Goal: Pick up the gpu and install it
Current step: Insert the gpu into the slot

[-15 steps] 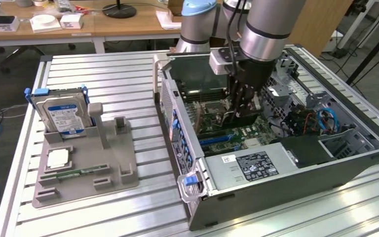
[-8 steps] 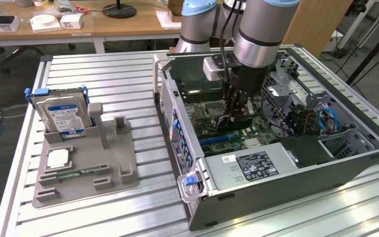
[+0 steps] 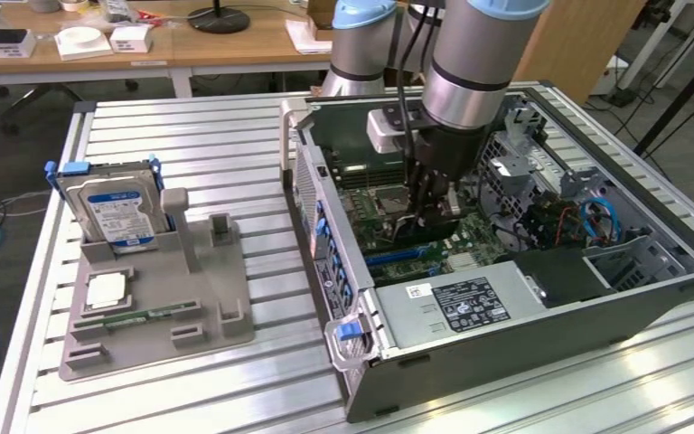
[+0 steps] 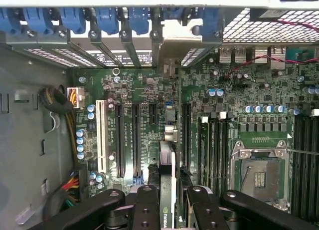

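My gripper (image 3: 426, 215) is lowered inside the open computer case (image 3: 323, 226), over the motherboard (image 3: 407, 237). In the wrist view the gpu (image 4: 167, 165) stands edge-on between the two black fingers (image 4: 147, 206), a thin dark card with a green logo near the pads. The gripper (image 4: 172, 210) is shut on it. The card runs along the expansion slots (image 4: 134, 140) toward the case's rear slot openings, where its silver bracket end (image 4: 172, 70) sits. Whether the card's edge touches a slot I cannot tell.
A grey fixture (image 3: 202, 298) at the exterior view's left holds a silver hard drive with blue label (image 3: 108, 210) and a green memory stick (image 3: 145, 317). Inside the case are the power supply (image 3: 468, 303), the CPU socket (image 4: 259, 175), cables (image 4: 62, 110) and blue slot clips (image 4: 102, 18).
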`<state>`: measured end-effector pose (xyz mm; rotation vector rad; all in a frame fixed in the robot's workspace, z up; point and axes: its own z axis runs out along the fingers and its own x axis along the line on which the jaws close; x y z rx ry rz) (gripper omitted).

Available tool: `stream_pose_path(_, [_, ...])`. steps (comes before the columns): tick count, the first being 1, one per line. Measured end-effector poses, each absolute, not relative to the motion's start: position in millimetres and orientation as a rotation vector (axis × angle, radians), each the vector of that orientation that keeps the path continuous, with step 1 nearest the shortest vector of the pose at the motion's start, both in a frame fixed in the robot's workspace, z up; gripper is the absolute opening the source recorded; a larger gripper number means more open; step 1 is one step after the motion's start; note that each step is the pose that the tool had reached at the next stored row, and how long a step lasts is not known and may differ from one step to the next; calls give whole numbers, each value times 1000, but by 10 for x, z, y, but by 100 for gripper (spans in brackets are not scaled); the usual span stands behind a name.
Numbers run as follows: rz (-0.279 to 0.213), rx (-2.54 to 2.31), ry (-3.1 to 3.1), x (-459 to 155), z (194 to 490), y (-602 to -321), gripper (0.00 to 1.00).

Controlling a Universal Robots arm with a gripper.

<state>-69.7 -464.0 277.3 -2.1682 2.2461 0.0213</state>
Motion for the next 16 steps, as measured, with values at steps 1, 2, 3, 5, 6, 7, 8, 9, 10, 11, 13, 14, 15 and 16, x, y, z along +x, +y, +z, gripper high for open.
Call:
stream_pose_path(1, [21,-2168,2246,-702,2770,-4641,26])
stream_pose_path(2, [21,-2168,2246,-716,2764,-4642,26])
stream_pose_path(3, [21,-2168,2246,-734,2757,-4642,26])
stream_pose_path(5, [21,-2168,2246,-757,2744,-4642,26])
stream_pose_path(6, [21,-2168,2246,-759,2742,-4642,26])
stream_pose_path(7, [21,-2169,2246,-759,2741,-4642,26])
stream_pose_path(8, [21,-2169,2246,-759,2740,-4642,26])
stream_pose_path(9, [21,-2168,2246,-760,2737,-4642,26])
stream_pose_path(10, [21,-2168,2246,-760,2730,-4641,26])
stream_pose_path(11, [21,-2168,2246,-761,2726,-4641,26])
stream_pose_path(13, [21,-2168,2246,-762,2716,-4642,26])
stream_pose_path(14, [21,-2168,2246,-762,2710,-4642,26])
stream_pose_path(15, [21,-2168,2246,-763,2704,-4642,26])
stream_pose_path(16, [21,-2168,2246,-763,2696,-4642,26])
